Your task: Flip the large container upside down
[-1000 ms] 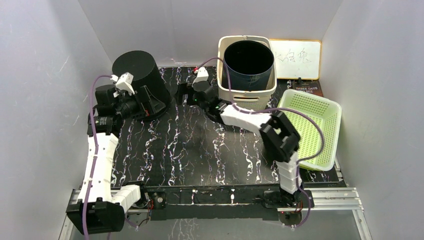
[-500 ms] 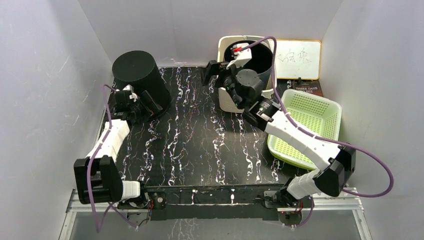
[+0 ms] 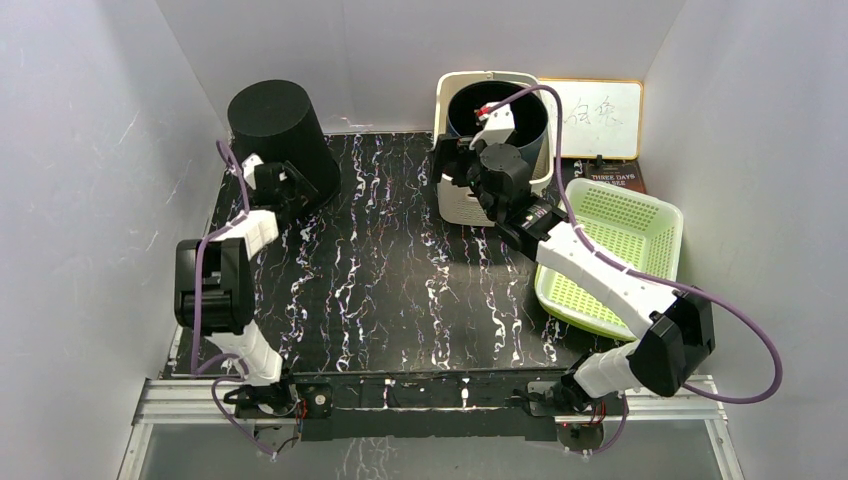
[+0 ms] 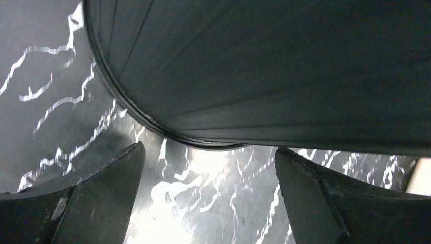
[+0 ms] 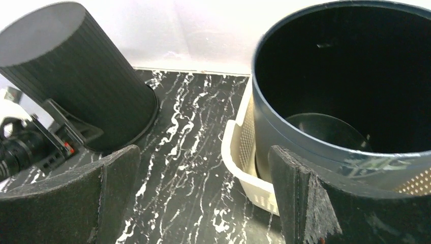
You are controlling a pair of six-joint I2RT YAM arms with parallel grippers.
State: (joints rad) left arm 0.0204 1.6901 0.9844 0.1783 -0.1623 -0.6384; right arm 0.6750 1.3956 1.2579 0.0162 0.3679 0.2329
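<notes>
Two arms reach out from the near edge of the black marbled table (image 3: 400, 300), and both grippers hold nothing. Nearest among the loose things, at about 3 o'clock on the table, a green mesh basket (image 3: 630, 240) lies partly over the right edge. Further in, at about 10 o'clock, the left gripper (image 4: 209, 147) is low over the table with its fingers spread wide. In the left wrist view they sit to either side of the lower rim of the large container (image 3: 278, 135) without touching it. That container, black and ribbed, stands at 11 o'clock in the far left corner, mouth down and closed base up. At about 1 o'clock the right gripper (image 5: 203, 150) hangs raised with its fingers likewise well apart, level with the front wall of a beige perforated basket (image 3: 455, 205). A dark blue bin (image 3: 528, 130) sits upright inside that basket, its open mouth upward. Furthest back, at 2 o'clock, a whiteboard (image 3: 600, 118) leans against the rear wall.
</notes>
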